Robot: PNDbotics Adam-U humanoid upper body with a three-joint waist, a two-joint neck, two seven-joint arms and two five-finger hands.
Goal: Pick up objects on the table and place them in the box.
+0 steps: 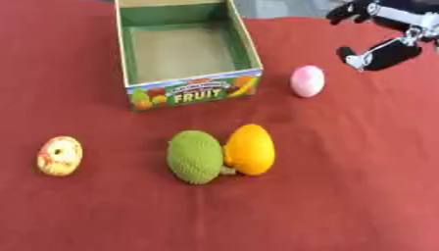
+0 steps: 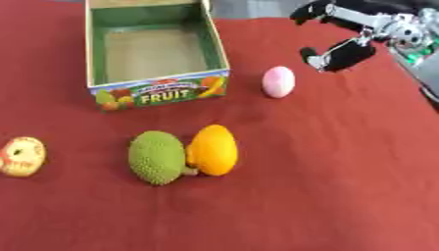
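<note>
Four toy fruits lie on a red tablecloth (image 1: 360, 196) before an open cardboard box (image 1: 190, 93), its front panel printed with the word FRUIT and its green-lined inside holding nothing that can be seen. A pale pink egg-shaped fruit (image 1: 308, 81) sits just to the right of the box's front corner, apart from it. Nearer the camera, a bumpy green fruit (image 1: 195, 157) and a smooth orange fruit (image 1: 250, 149) rest side by side, touching, with the orange one on the right. Well to the left, alone, lies a yellow-and-red patterned fruit (image 1: 59, 156). The robot's right hand (image 2: 339, 51) hangs over the cloth at the upper right, above and to the right of the pink fruit, its black fingers and thumb spread apart and holding nothing. The left hand does not appear in either view.
</note>
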